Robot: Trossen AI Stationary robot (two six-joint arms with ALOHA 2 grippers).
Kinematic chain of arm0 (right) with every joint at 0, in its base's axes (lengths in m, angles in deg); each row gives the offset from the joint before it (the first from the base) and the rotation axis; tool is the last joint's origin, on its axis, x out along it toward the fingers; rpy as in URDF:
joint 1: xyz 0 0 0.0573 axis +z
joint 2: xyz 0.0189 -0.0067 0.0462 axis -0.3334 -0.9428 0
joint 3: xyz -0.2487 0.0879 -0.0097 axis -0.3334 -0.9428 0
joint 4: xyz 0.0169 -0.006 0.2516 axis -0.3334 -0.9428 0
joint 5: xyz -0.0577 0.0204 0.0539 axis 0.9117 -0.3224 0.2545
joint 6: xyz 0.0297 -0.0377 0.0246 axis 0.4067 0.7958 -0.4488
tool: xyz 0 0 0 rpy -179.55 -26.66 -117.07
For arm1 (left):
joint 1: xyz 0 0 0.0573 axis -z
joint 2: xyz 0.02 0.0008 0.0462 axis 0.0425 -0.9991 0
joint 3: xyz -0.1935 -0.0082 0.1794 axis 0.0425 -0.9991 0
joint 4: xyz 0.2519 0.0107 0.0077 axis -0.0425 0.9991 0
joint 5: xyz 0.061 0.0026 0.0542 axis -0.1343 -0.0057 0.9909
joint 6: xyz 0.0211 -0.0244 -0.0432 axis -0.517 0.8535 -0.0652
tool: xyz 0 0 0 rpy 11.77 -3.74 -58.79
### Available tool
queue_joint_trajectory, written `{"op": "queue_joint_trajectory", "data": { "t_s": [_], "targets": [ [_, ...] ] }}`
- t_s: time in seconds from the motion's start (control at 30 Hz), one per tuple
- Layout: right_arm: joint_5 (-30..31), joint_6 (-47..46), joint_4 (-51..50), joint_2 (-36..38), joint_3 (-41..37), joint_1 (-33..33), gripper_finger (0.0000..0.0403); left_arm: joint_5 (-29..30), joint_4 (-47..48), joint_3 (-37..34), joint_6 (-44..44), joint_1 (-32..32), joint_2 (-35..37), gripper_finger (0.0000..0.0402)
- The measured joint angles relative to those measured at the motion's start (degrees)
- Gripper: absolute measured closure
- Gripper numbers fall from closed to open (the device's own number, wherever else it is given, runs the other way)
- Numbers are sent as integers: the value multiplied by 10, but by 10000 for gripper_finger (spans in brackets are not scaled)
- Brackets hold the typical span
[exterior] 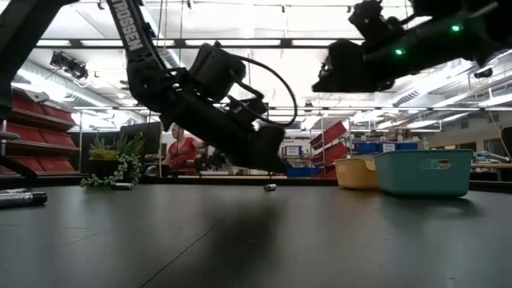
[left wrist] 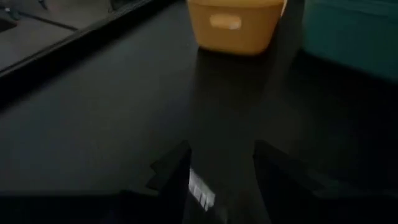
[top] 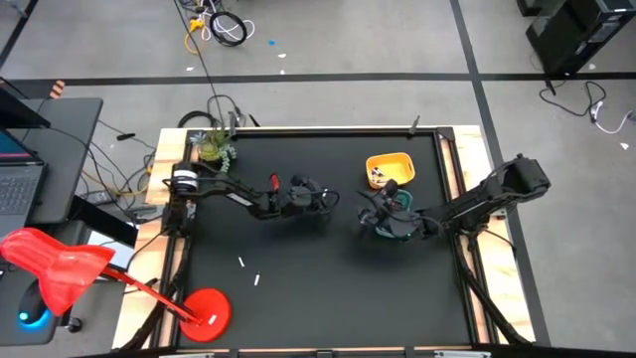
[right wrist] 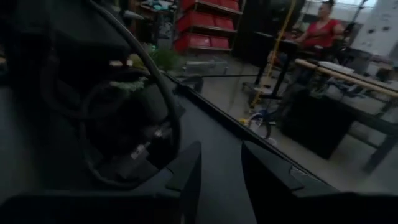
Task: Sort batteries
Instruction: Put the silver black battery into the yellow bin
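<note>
My left gripper [top: 323, 199] [left wrist: 221, 180] hovers low near the table's middle with its fingers open. A pale silver battery [left wrist: 200, 190] shows between them, close to one finger; in the low view a small battery [exterior: 270, 187] lies on the table just under that gripper [exterior: 276, 166]. Two more pale batteries [top: 241, 263] [top: 256, 279] lie toward the near left. My right gripper [top: 381, 214] [right wrist: 222, 180] is raised above the teal tray [top: 402, 227] [exterior: 422, 172], slightly open and empty. The yellow tray [top: 393, 161] [left wrist: 233, 25] holds several batteries [top: 378, 178]. My left gripper has the pale battery [left wrist: 200, 190] close against the inner side of one finger [left wrist: 177, 180]. Whether that finger touches it, I cannot tell. The fingers slant down from the table's left.
A small potted plant [top: 214, 147] [exterior: 112, 168] stands at the far left corner. A dark pen-like thing [exterior: 20, 198] lies at the left edge. A red stand [top: 204, 310] sits at the near left corner. A person [exterior: 182, 150] is in the room behind.
</note>
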Motion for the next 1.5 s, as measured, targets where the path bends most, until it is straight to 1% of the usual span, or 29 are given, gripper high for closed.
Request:
{"op": "queue_joint_trajectory", "data": {
  "t_s": [0.13, 0.23, 0.4, 0.53, 0.6, 0.67, 0.8, 0.97, 1.13, 1.27, 1.37, 1.5],
  "targets": [
    [6, 1, 11, 19, -22, 1, 282, 17, -1, 13, 3, -8, -11, 222],
    [5, -1, 14, 30, -33, 4, 282, 23, 2, 11, 21, -18, -18, 222],
    [4, 1, 17, 43, -38, 3, 283, -7, 4, 13, 58, -32, -50, 222],
    [3, 3, 17, 43, -38, 4, 283, -11, 21, 15, 68, -33, -61, 230],
    [2, 3, 17, 43, -38, 4, 285, -14, 36, 15, 59, -31, -61, 246],
    [-1, 4, 17, 42, -38, 4, 286, -16, 45, 16, 52, -30, -61, 276],
    [-2, 7, 17, 42, -38, 4, 288, -31, 55, 16, 30, -30, -61, 370],
    [-2, 7, 17, 42, -38, 4, 289, -38, 55, 15, 21, -30, -61, 373],
    [-2, 7, 11, 42, -38, 5, 289, -69, 66, 13, 10, -30, -35, 373],
    [-1, 9, 8, 42, -38, 7, 289, -120, 98, 7, -8, -28, 10, 373],
    [7, 12, 8, 42, -38, 7, 289, -164, 75, 9, -30, -26, 40, 373],
    [8, 13, -4, 42, -38, 7, 289, -215, 57, 9, -35, -25, 43, 373]
  ]
}}
